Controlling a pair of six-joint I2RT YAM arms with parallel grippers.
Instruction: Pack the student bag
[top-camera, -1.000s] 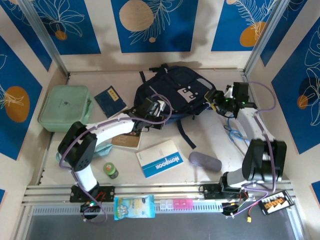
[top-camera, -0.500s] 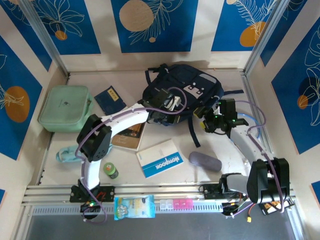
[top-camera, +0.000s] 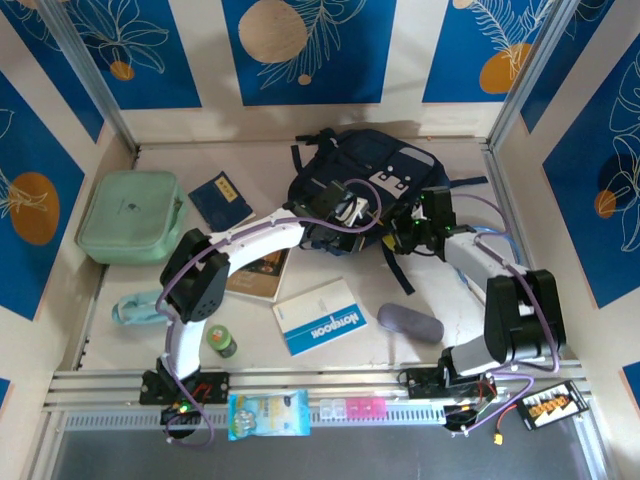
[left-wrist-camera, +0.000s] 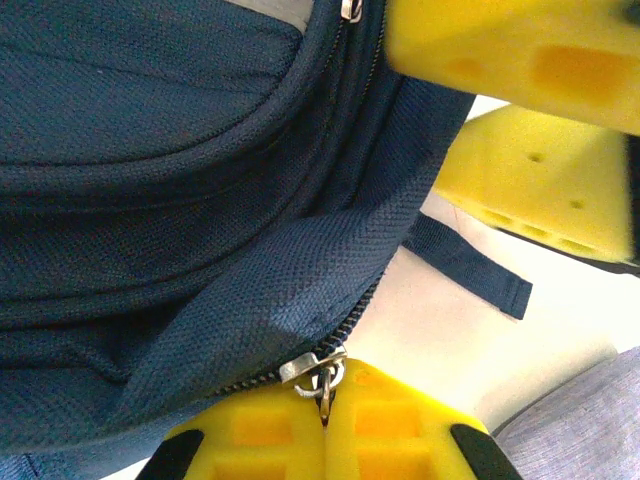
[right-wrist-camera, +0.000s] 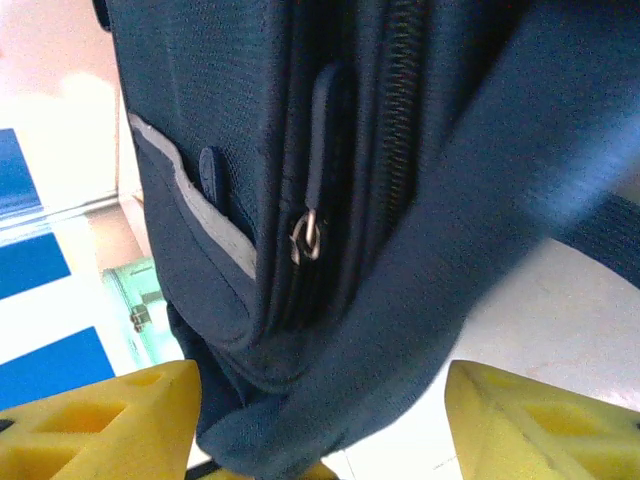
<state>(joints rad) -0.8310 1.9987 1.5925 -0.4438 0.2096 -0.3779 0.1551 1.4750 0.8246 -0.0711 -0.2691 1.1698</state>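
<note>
We see the student bag in dark navy weave with grey trim, a white patch and a silver zip pull. Left tool and right tool both have yellow fingers. Case is mint green, notebook white and blue, pouch grey, walls blue with orange and tan discs and white leaf outlines.

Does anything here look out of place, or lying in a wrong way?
A light teal soft item lies at the left edge of the table. A light blue packet and a pink-and-white pill box sit on the metal rail at its near edge, apart from the other items. Nothing looks spilled or damaged.
</note>
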